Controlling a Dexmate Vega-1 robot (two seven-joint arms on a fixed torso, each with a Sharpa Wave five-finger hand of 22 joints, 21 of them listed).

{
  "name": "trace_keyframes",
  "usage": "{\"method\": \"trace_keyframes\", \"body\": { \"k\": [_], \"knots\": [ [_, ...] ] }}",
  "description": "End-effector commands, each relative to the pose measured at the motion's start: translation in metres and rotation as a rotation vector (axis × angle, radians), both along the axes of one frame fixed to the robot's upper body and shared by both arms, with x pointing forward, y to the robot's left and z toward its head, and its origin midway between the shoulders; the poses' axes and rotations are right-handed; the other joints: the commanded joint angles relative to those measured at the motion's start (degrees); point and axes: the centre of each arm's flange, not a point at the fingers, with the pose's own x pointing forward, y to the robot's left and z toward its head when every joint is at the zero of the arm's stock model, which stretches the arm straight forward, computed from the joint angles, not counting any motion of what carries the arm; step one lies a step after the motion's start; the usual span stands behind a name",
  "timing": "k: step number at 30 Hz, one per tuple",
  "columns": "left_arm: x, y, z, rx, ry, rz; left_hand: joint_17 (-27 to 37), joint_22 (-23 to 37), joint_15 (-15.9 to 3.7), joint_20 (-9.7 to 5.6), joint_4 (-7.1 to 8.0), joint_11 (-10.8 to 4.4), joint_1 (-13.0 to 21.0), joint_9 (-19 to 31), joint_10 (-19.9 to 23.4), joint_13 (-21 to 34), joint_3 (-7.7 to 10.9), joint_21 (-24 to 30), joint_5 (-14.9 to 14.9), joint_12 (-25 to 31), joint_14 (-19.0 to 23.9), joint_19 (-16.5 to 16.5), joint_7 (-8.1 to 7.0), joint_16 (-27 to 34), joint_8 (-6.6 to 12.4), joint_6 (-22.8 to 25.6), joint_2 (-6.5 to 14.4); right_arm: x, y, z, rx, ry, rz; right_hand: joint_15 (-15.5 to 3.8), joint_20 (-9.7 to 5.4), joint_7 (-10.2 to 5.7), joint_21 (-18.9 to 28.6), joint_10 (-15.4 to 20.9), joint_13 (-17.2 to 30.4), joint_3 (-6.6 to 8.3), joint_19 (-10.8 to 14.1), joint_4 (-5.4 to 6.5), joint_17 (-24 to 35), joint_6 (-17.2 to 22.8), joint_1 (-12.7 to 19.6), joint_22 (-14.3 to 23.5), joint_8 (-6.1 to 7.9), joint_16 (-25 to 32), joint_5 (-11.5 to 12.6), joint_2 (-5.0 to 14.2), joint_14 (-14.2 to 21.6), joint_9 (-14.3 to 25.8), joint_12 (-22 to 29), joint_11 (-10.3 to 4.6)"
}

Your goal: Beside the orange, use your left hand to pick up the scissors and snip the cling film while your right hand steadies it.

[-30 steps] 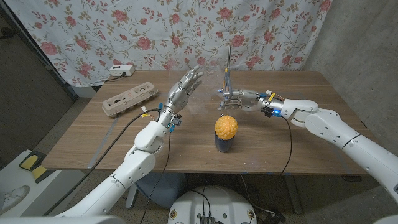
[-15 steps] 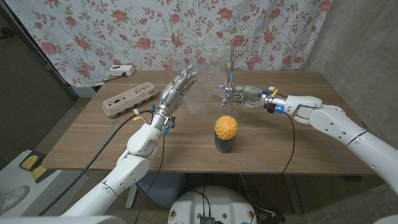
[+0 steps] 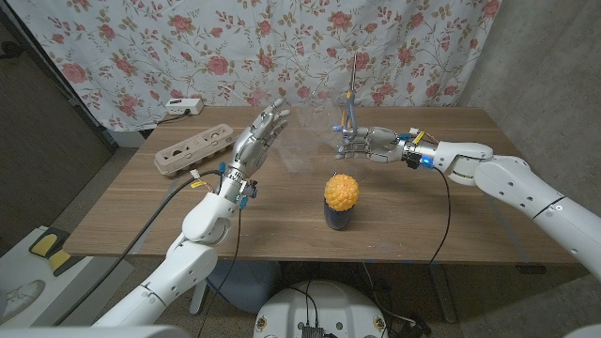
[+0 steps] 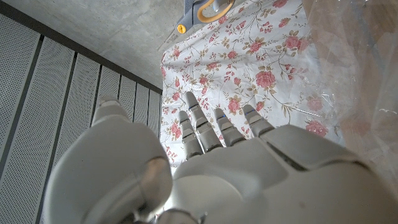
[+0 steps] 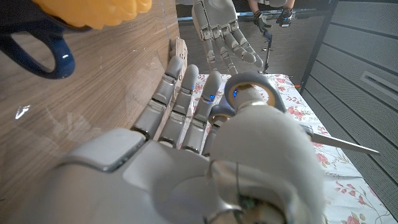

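Scissors (image 3: 349,105) are in the right hand (image 3: 364,145), just behind the orange (image 3: 341,192), blades pointing straight up; the right wrist view shows a grey handle ring (image 5: 252,93) around a finger of that hand. That disagrees with the task, which gives the scissors to the left hand.

Cling film (image 3: 302,141) is a faint clear sheet in the air behind and left of the orange, between the two hands. The left wrist view shows it as a crinkled sheet (image 4: 354,74) beside the left hand. Whether it is touching either hand cannot be told.

Left hand (image 3: 257,139) is raised, left of the orange, fingers spread and holding nothing.

Step, as judged: scissors are picked up and lifted, cut not yet made. Next move calls for getting the blades onto the film's edge with the other hand pulling the sheet taut.

Orange sits on a dark blue cup (image 3: 338,217). It is close under the scissor hand, so a low pass could knock it. Egg carton (image 3: 195,148) is well left of the orange. Bare table (image 3: 451,221) right of the orange gives open room.
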Motion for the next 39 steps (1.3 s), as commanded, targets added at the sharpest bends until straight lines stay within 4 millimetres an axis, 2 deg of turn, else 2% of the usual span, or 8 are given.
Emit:
{"method": "trace_keyframes", "body": {
  "k": [1, 12, 23, 30, 39],
  "knots": [
    [-0.007, 0.012, -0.016, -0.027, 0.019, 0.018, -0.1, 0.2, 0.0, 0.42, 0.2, -0.03, 0.0, 0.2, 0.6, 0.2, -0.18, 0.2, 0.5, -0.1, 0.2, 0.1, 0.05, 0.3, 0.17, 0.5, 0.2, -0.022, 0.001, -0.002, -0.05, 0.067, 0.014, -9.54, -0.19, 0.71, 0.6, 4.3, -0.1, 0.17, 0.8, 0.22, 0.1, 1.0, -0.2, 0.1, -0.02, -0.2, 0.3, 0.12, 1.3, 0.2, 0.7, -3.04],
    [-0.006, 0.012, -0.026, -0.036, 0.037, 0.012, -0.3, 0.2, 0.1, 0.54, 0.33, -0.02, -0.1, 0.2, 0.8, 0.2, -0.31, 0.2, 0.8, -0.3, 0.2, 0.1, 0.04, 0.4, 0.18, 0.6, 0.4, -0.038, 0.01, -0.014, -0.091, 0.134, 0.061, -9.21, -0.23, 1.27, 1.6, 4.9, -0.3, 0.04, 0.9, 0.88, 0.4, 1.8, -1.6, 0.0, -0.2, -1.0, 0.4, 0.16, 2.7, 0.0, 1.1, -2.47],
    [-0.009, 0.012, -0.035, -0.035, 0.055, 0.018, -0.4, 0.2, 0.16, 0.66, 0.46, -0.02, -0.2, 0.2, 0.9, 0.2, -0.42, 0.2, 1.0, -0.5, 0.3, 0.1, 0.04, 0.5, 0.19, 0.7, 0.5, -0.04, 0.018, -0.026, -0.105, 0.16, 0.098, -8.67, 0.94, 2.19, 3.1, 6.2, -0.8, -3.15, 1.6, 2.59, 1.2, 3.1, -7.3, -0.5, -0.29, -1.7, -1.7, -3.21, 4.5, 0.0, 2.0, -1.89],
    [-0.014, 0.015, -0.037, -0.04, 0.052, 0.028, -0.5, 0.1, 0.14, 0.6, 0.52, -0.02, -0.2, 0.2, 0.9, 0.2, -0.46, 0.2, 1.1, -0.6, 0.3, 0.2, 0.03, 0.5, 0.2, 0.7, 0.7, -0.043, 0.024, -0.026, -0.106, 0.146, 0.131, -8.36, 1.79, 2.79, 3.9, 6.6, -0.8, -5.55, 1.9, 4.18, 1.1, 3.7, -12.1, -1.2, -0.28, -3.0, -2.6, -5.44, 5.9, 0.3, 2.8, -1.63],
    [-0.023, 0.021, -0.036, -0.045, 0.033, 0.048, -0.6, 0.1, 0.21, 0.71, 0.57, -0.02, -0.2, 0.2, 1.0, 0.2, -0.47, 0.2, 1.3, -0.7, 0.3, 0.2, 0.04, 0.5, 0.27, 1.0, 0.9, -0.038, 0.025, -0.025, -0.07, 0.113, 0.131, -8.56, 1.78, 2.44, 3.9, 6.4, -0.8, -5.58, 1.0, 4.17, 1.1, 3.6, -12.5, -1.6, -0.52, -4.3, -2.1, -5.21, 5.5, 0.3, 2.9, -2.16]
  ]
}}
